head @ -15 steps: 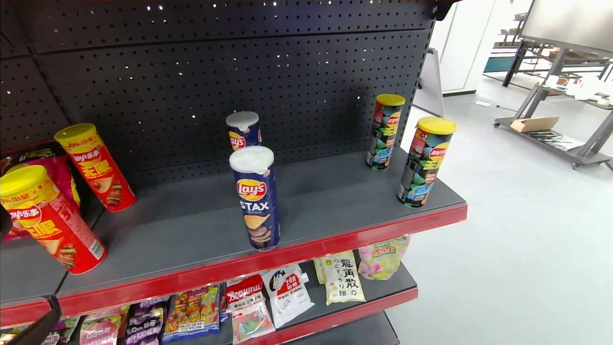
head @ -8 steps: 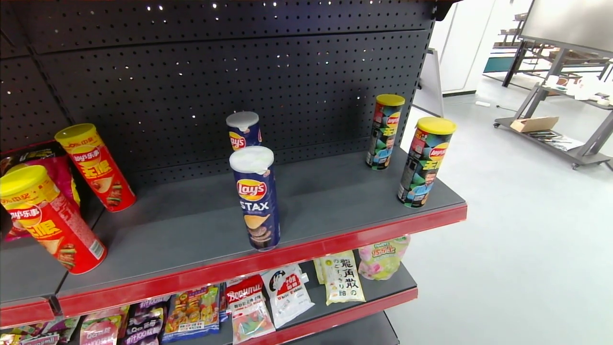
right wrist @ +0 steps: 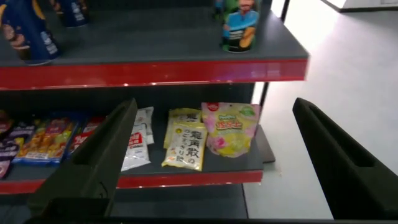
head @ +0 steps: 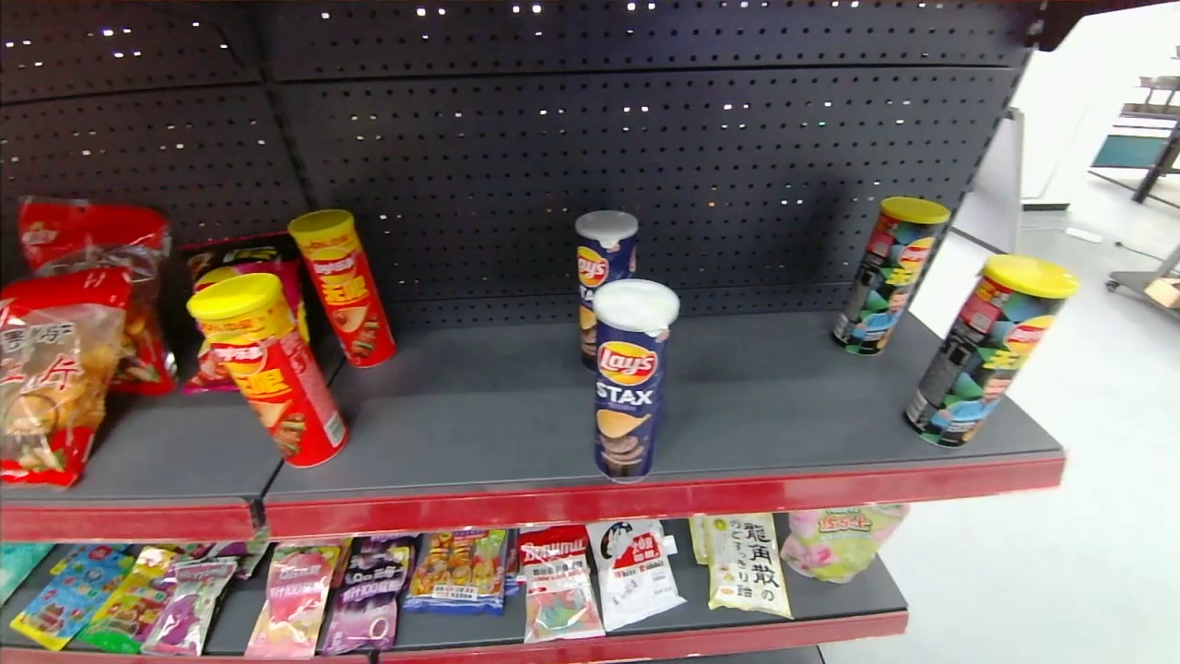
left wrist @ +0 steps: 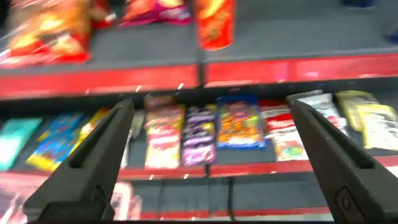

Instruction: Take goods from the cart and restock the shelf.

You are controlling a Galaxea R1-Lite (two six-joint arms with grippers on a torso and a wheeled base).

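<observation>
The upper shelf carries two blue cans, two red cans with yellow lids and two multi-coloured cans, all upright. My left gripper is open and holds nothing; it hangs in front of the lower shelf's snack packets, below the red shelf edge. My right gripper is open too, with nothing in it. It faces the shelf's right end, where a yellow bag and a pink-green bag lie under a multi-coloured can.
Red snack bags crowd the upper shelf's left end. Rows of small packets fill the lower shelf. Bare grey floor lies to the right of the shelf. Between the cans the shelf board is bare.
The head camera has turned left, so the whole picture shifted right and the red snack bags came into view. The cans stand where they were on the shelf.
</observation>
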